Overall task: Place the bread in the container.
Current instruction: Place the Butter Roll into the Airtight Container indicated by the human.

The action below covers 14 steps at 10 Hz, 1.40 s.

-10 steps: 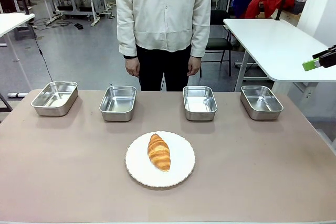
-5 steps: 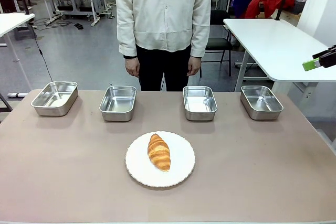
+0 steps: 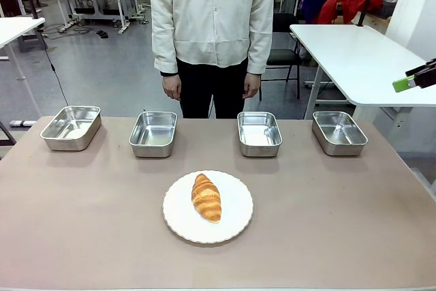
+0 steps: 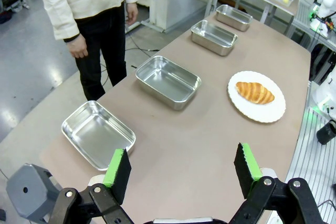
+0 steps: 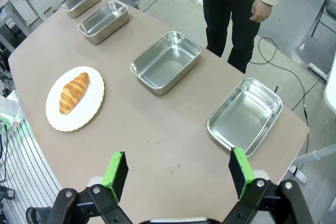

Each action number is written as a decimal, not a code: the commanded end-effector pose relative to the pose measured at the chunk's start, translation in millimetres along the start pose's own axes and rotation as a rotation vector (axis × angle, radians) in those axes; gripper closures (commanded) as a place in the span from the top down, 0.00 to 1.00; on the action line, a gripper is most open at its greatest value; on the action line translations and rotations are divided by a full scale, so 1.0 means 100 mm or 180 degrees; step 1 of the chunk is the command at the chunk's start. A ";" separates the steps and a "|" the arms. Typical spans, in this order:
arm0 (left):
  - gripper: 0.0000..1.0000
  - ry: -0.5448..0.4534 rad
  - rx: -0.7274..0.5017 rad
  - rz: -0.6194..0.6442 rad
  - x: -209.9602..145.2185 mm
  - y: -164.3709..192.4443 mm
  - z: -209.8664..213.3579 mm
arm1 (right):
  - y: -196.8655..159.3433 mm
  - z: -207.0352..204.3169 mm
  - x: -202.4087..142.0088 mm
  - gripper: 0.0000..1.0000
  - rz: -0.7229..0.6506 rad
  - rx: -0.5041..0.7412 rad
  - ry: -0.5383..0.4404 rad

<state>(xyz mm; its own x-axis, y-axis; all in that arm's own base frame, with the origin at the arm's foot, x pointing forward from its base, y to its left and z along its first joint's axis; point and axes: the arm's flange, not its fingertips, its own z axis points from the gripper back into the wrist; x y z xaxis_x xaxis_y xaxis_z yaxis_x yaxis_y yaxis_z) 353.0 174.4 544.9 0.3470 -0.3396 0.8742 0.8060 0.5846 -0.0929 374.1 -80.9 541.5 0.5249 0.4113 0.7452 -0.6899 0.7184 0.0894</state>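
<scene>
**Front view.** No change is found against the two preceding frames. The bread lies as before on the white plate, at the near middle of the surface. The person's hands hang at the sides as they did. The task is judged not yet begun. Four empty containers stand in a row along the far edge, and it cannot be told which one is meant. Bare surface lies on every side of the plate, and the row is well apart from it.

**Left wrist view.** The left fingers are spread fully and hold nothing. They are high above the left end, well apart from the bread. The leftmost container sits near the far left corner, so there is little margin beyond it.

**Right wrist view.** The right fingers are likewise wide apart and empty, high over the right end. The rightmost container sits near the far right corner. The approach to the plate is unobstructed.
</scene>
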 end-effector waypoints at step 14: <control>1.00 -0.0018 -0.0014 -0.0038 0.00 -0.01 0.00 | -0.01 -0.01 -0.01 1.00 0.0029 0.0038 -0.0051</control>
<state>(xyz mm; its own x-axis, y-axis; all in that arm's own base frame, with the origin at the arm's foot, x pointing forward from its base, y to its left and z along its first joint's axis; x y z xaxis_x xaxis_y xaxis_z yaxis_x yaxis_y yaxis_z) 353.0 174.4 544.9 0.3470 -0.3396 0.8742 0.8060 0.5846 -0.0929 374.1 -81.0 541.5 0.5250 0.4112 0.7452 -0.6897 0.7186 0.0894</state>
